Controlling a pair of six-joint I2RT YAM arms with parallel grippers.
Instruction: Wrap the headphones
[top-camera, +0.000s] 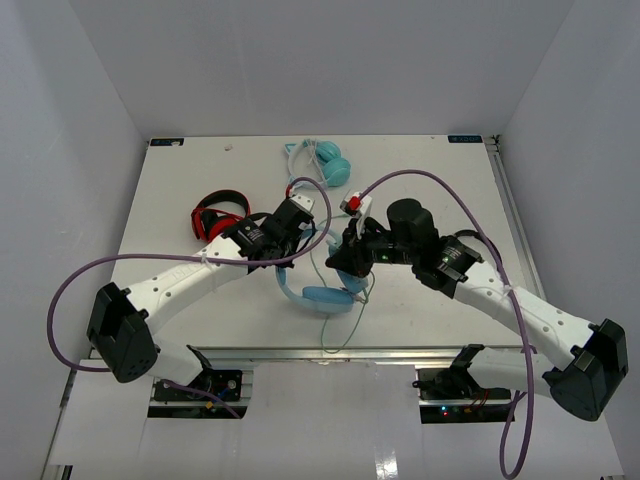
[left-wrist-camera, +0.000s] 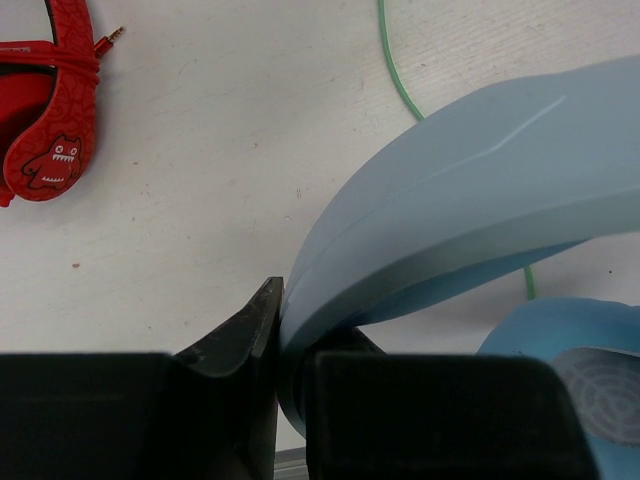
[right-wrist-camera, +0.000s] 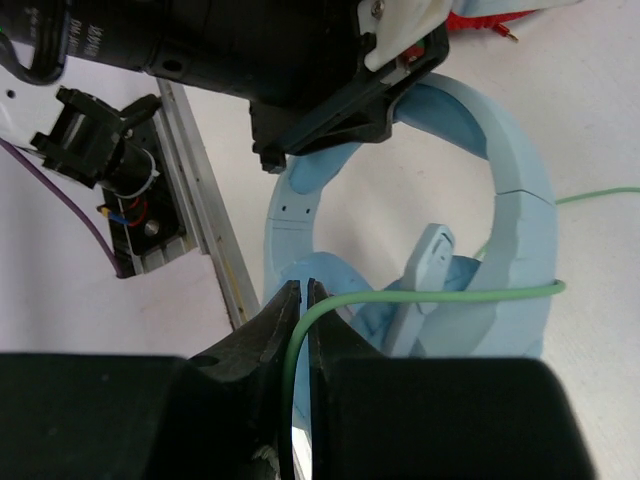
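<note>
The light-blue headphones (top-camera: 325, 297) lie near the table's front edge between both arms. My left gripper (top-camera: 288, 263) is shut on their wide headband (left-wrist-camera: 470, 190), which sits clamped between the fingers (left-wrist-camera: 283, 330). One padded cup (left-wrist-camera: 580, 370) shows at the lower right of the left wrist view. The thin pale-green cable (right-wrist-camera: 440, 292) runs across the headband and cups (right-wrist-camera: 510, 200), then bends down between my right gripper's (right-wrist-camera: 305, 300) fingers, which are shut on it. In the top view my right gripper (top-camera: 350, 270) hovers over the cups, with cable (top-camera: 345, 325) looping toward the edge.
A red-and-black pair (top-camera: 218, 215) lies left of my left arm and shows in the left wrist view (left-wrist-camera: 50, 130). A smaller teal pair (top-camera: 325, 165) rests at the back centre. An aluminium rail (right-wrist-camera: 205, 230) borders the table's front edge just in front of the headphones.
</note>
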